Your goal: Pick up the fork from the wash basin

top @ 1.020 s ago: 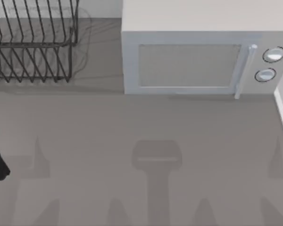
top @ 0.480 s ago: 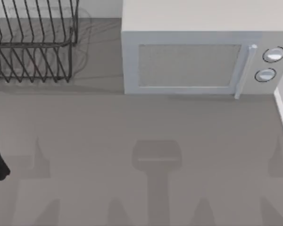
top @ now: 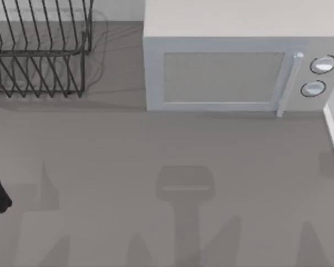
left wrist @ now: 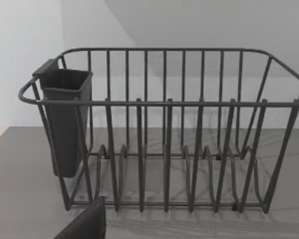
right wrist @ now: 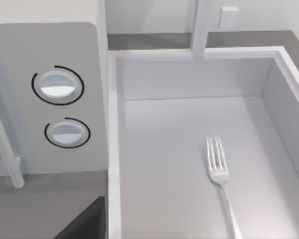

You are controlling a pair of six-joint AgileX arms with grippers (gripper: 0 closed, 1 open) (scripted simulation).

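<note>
Your right arm's shadows have shifted along the tabletop's (top: 156, 144) near edge, probably closing toward the fork (right wrist: 221, 185) lying flat in the basin (right wrist: 199, 54); I cannot tell either gripper's opening.

This was a rendered kitchen. A grey counter (top: 156, 150) carried a white microwave (top: 234, 67) with two round dials and a bar handle, and a dark wire dish rack (left wrist: 164, 134) with a cutlery cup (left wrist: 65, 119) hooked on its side. Beside the microwave lay a white wash basin (right wrist: 189, 149) holding a silver fork (right wrist: 220, 179), under a white faucet (right wrist: 200, 25).
</note>
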